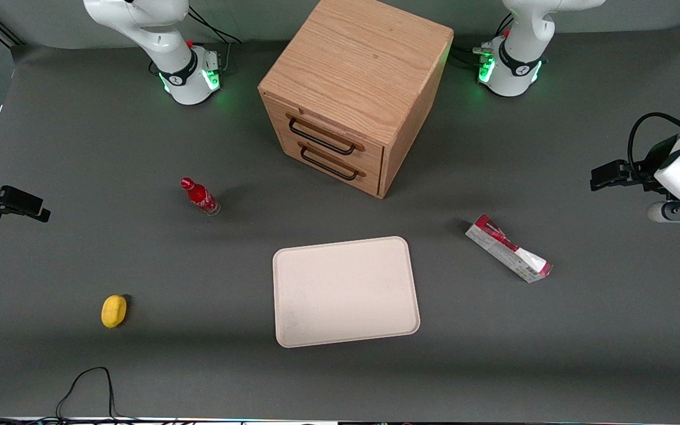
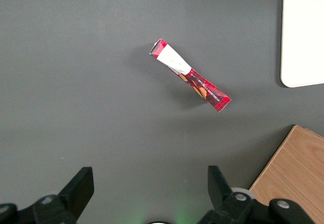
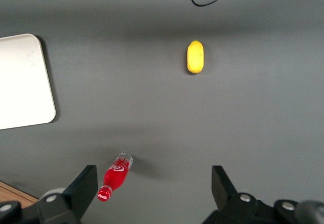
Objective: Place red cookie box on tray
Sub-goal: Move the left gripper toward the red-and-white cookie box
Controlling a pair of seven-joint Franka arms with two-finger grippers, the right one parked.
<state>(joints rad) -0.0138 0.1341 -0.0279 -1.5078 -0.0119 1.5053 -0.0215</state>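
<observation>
Here, nearest the front camera, we see a black cable (image 1: 83,386) looping along the bottom edge of the frame, and just above it, at lower left, a small yellow object (image 1: 114,311) on the grey table (image 1: 582,330). In the lower middle of the frame lies the tray (image 1: 346,292), flat and bare. To its right in the frame, near but apart from it, the red cookie box (image 1: 509,248) lies flat on the table at a slant, toward the working arm's end. Farther up, left of centre, a small red bottle (image 1: 199,196) stands on the table. Farther still, at top centre, sits the wooden cabinet (image 1: 355,88) with its two drawers closed. At the right edge of the frame we find the left arm's gripper (image 1: 608,175) held above the table, well apart from the box; in the wrist view its fingers (image 2: 78,186) are spread wide and grasp nothing, with the box (image 2: 190,75) lying between them and farther out.
</observation>
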